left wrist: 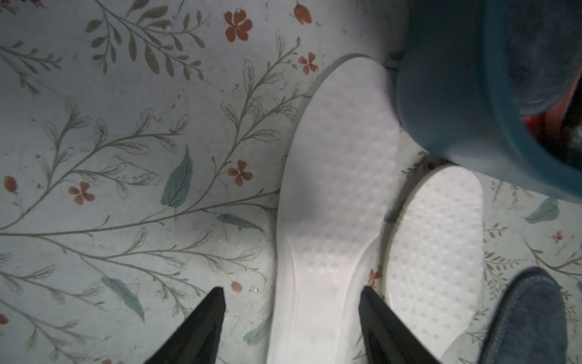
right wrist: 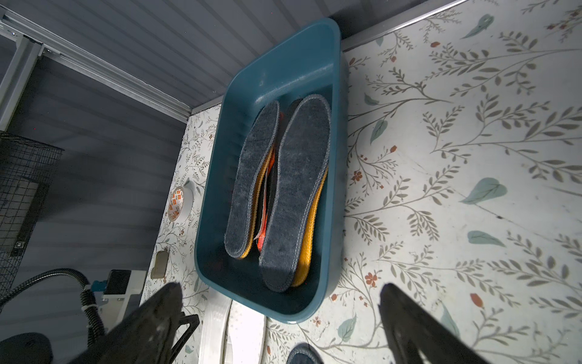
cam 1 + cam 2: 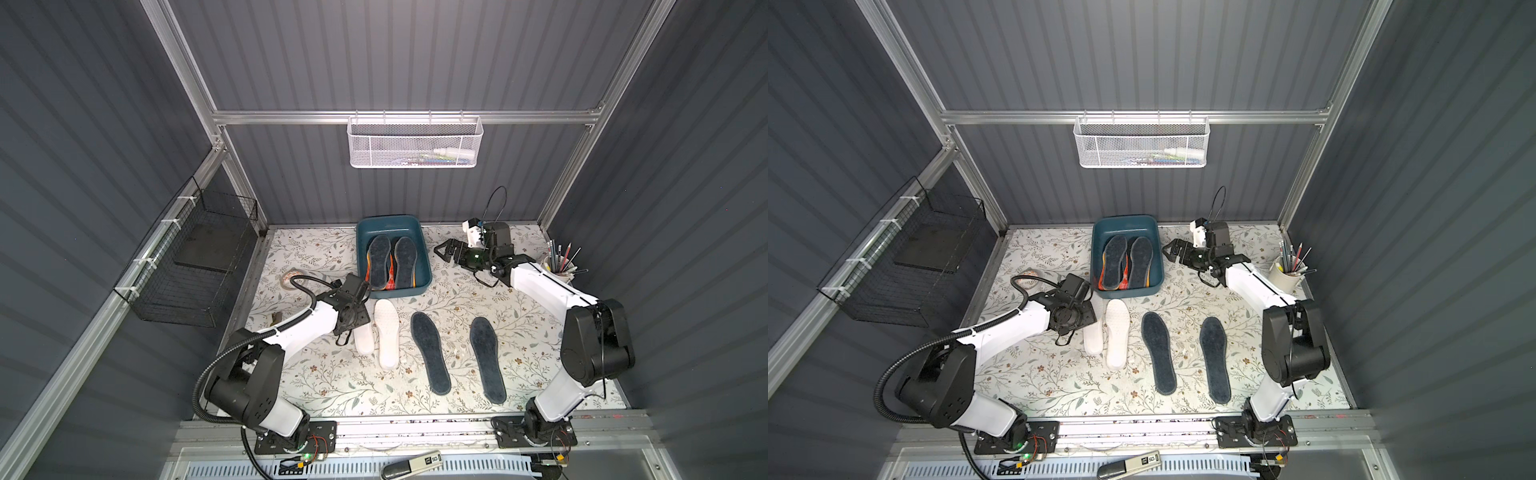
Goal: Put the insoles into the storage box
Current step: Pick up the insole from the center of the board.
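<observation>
Currently, nearest the arm bases, two fuzzy dark grey-blue foot-shaped insoles (image 3: 430, 353) lie flat and well apart on the cream floral-printed tabletop (image 1: 126, 189). Just beyond, two white dimpled foam insoles (image 3: 386, 332) lie side by side, toes pointing away from the bases. The left gripper (image 1: 291, 290) hovers over the white insole (image 1: 333, 189) on the left arm's side, jaws spread and straddling its width; nothing is pinched. One black fingertip (image 1: 381, 321) stands at the insole's edge, in the slim gap to its neighbour (image 1: 437, 245); we cannot tell from the wrist view whether it touches.

To grasp well, we judge that we should lower until both tips meet the tabletop, then close across the width so the flat pad bows upward into the jaws. We keep the inner tip off the neighbour, or both will drag.

Farther on stands the shallow dark teal plastic storage box (image 2: 277, 72), holding two grey-blue insoles (image 2: 296, 189) atop orange-yellow ones (image 2: 310, 220). Since the box looks about one insole long, we should carry the pad over the near wall, align it lengthwise and lay it on the stack. The right gripper (image 2: 282, 288) hangs beside the box, jaws wide and empty; it should stay clear of the transfer path.
</observation>
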Robot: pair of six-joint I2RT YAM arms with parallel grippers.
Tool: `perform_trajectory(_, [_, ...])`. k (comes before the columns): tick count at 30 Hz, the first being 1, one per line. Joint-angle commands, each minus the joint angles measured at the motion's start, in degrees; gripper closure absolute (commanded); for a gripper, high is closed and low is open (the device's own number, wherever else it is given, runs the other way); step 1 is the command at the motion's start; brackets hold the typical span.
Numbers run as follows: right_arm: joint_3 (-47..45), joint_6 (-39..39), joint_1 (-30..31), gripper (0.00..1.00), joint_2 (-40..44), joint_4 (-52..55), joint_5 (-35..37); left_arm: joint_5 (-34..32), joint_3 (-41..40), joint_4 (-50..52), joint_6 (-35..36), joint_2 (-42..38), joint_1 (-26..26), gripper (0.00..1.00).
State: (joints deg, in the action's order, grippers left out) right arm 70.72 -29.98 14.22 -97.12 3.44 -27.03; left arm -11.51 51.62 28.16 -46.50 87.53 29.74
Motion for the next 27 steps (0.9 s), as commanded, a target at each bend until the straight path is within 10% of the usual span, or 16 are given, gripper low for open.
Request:
perform_trajectory(1, [-0.9, 0.0, -0.2, 0.01, 1.7, 0.2, -0.1, 1.4, -1.1, -1.7, 1.1, 1.1, -1.0, 0.37])
perform_trajectory(27, [-1.0, -0.5, -0.8, 0.01, 1.0, -0.7, -0.7, 4.0, -3.3, -4.8, -1.1, 5.3, -3.6, 0.79])
